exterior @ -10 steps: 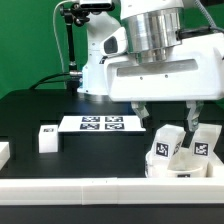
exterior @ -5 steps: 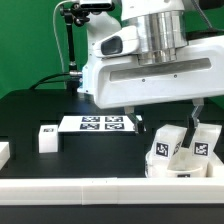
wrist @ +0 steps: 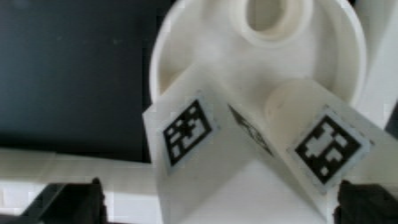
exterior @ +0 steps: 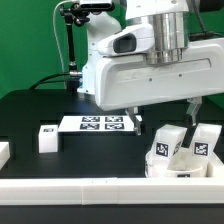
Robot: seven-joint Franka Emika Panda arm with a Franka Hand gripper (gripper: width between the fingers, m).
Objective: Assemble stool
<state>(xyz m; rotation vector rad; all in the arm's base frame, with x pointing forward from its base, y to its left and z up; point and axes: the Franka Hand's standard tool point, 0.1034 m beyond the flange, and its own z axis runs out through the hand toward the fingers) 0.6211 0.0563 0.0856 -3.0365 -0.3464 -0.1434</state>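
The round white stool seat (exterior: 180, 167) stands at the exterior view's right by the front rail, with two tagged block legs (exterior: 165, 146) (exterior: 203, 142) standing up on it. My gripper (exterior: 166, 115) hangs open and empty just above them, one finger left of the left leg, the other over the gap between the two. In the wrist view the seat (wrist: 249, 70) fills the picture, with one tagged leg (wrist: 187, 125) (wrist: 324, 145) between my dark fingertips (wrist: 80, 200) and the other reaching past the right one; the gripper (wrist: 228, 205) holds nothing. A third loose leg (exterior: 46, 137) lies at the exterior view's left.
The marker board (exterior: 98, 124) lies flat in the middle behind the loose leg. A long white rail (exterior: 90, 190) runs along the front edge. A white piece (exterior: 3, 152) shows at the far left edge. The black stand (exterior: 72, 45) rises at the back.
The gripper has turned but stays in about the same place. The two fingers still stand wide apart above the legs. The seat and loose leg have not moved.
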